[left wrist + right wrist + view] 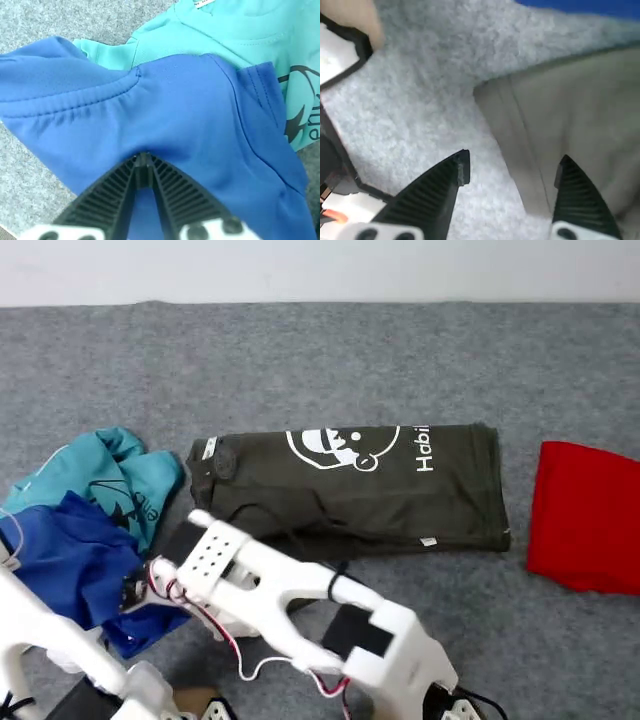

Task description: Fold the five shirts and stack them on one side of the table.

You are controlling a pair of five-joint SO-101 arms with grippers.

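A dark olive shirt (380,490) lies folded at the table's middle. My right gripper (514,167) is open just above the edge of the olive shirt (580,110), one finger over the cloth and the other over the carpet. In the high view that gripper (188,537) sits at the shirt's near left corner. A blue shirt (70,550) lies crumpled at the left, partly over a teal shirt (130,475). My left gripper (143,161) is shut above the blue shirt (190,100), with the teal shirt (240,30) beyond it. A red shirt (585,515) lies folded at the right edge.
Grey carpet (300,360) covers the table, with bare room behind the shirts up to the white wall. Both white arms crowd the near edge, with red and white cables (235,640) hanging from one. A white and black arm part (340,55) stands close to the right gripper.
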